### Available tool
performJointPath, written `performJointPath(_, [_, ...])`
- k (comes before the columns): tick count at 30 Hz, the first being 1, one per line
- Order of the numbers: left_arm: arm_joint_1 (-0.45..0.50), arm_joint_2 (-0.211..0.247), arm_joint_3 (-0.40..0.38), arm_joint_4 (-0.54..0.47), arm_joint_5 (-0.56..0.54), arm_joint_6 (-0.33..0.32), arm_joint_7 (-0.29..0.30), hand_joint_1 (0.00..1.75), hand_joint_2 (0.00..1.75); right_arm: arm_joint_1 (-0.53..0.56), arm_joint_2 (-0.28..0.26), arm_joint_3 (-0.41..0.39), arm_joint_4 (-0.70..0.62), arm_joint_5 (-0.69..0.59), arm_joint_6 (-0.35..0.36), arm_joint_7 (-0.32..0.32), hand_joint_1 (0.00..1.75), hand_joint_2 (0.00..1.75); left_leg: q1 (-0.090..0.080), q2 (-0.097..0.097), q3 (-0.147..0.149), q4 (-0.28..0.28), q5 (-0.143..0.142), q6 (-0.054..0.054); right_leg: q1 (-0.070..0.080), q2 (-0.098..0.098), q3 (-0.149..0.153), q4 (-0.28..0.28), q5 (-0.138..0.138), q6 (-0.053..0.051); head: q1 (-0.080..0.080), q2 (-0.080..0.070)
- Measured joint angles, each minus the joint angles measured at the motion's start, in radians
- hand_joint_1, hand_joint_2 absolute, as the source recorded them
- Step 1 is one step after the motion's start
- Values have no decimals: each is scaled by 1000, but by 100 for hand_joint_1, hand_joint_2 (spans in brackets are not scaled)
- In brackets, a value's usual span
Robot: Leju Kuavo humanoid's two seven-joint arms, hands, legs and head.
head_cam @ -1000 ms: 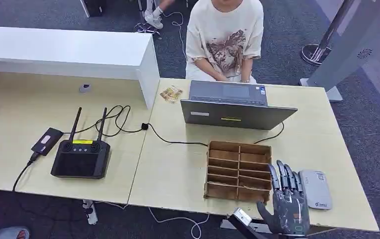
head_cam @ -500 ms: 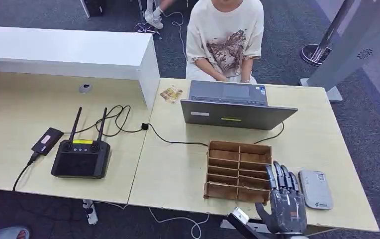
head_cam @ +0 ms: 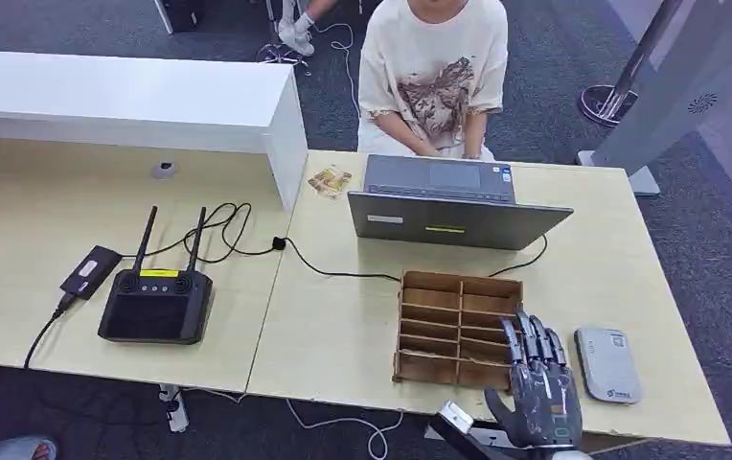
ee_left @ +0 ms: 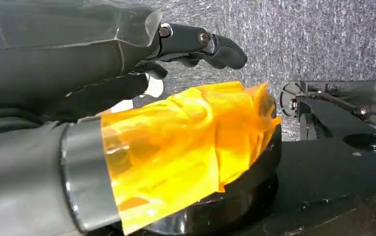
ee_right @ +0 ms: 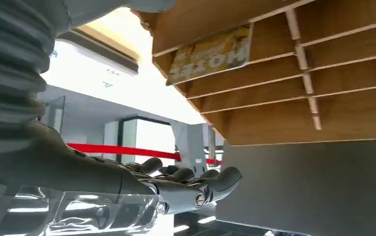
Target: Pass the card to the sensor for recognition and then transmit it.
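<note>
Right hand (head_cam: 537, 388), fingers spread and empty, slides leftward over the slotted wooden card rack (head_cam: 458, 329), closing on the yellow printed card (ee_right: 210, 53) in its slot.

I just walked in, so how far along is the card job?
Nothing looks done yet. The right robot hand hovers with spread fingers at the wooden card rack, holding nothing; a yellow card sits in a slot. Left: grasp it, present it to the white sensor, then hand it over.
</note>
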Motion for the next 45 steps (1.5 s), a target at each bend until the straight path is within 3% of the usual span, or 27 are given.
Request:
performJointPath(9, [0, 0, 0, 0, 1, 0, 0, 0, 0, -15, 0, 21, 7, 0, 8, -14, 16, 175, 0, 0, 0, 0, 0, 0, 0, 0, 0, 0, 0, 0, 0, 0])
performJointPath(14, [0, 0, 0, 0, 3, -1, 0, 0, 0, -25, 0, 34, 14, 0, 11, -20, 28, 175, 0, 0, 0, 0, 0, 0, 0, 0, 0, 0, 0, 0, 0, 0])
performJointPath(45, [0, 0, 0, 0, 3, -3, 1, 0, 0, -27, 1, 48, 12, -7, 27, 8, 37, 175, 0, 0, 0, 0, 0, 0, 0, 0, 0, 0, 0, 0, 0, 0])
